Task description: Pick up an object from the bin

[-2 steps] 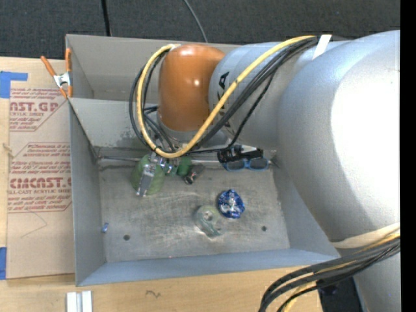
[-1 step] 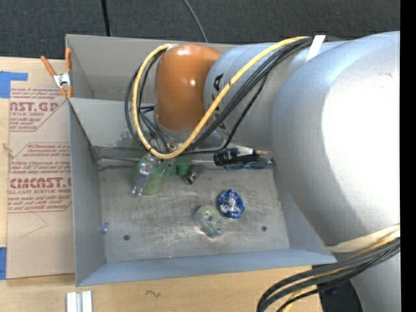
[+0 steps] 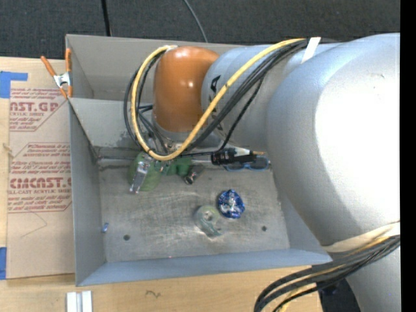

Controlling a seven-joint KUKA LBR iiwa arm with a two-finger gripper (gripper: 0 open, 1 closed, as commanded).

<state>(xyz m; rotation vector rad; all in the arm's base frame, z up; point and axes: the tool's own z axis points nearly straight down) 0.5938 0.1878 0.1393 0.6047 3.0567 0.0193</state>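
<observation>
Pincer (image 3: 153,166) is down low at the back-left of the bin (image 3: 84,194) floor, tucked under the orange cover (image 3: 179,86). From here I can't tell whether it stands wide or narrow. Right beneath it lies a green piece (image 3: 147,176), pale, somewhat see-through, small and irregular. My read: light, probably thin plastic, and a bit slick on the bare metal, so take it across its narrow middle, not by an edge. Just to its right there's a smaller green bit (image 3: 177,169). Further right is a dark pen (image 3: 237,159) with a blue end, long and stiff. Nearer the front, well apart, sit a blue ball (image 3: 229,203), crumpled with white flecks and likely soft, and a clear lump (image 3: 208,221), glassy and hard to read.
</observation>
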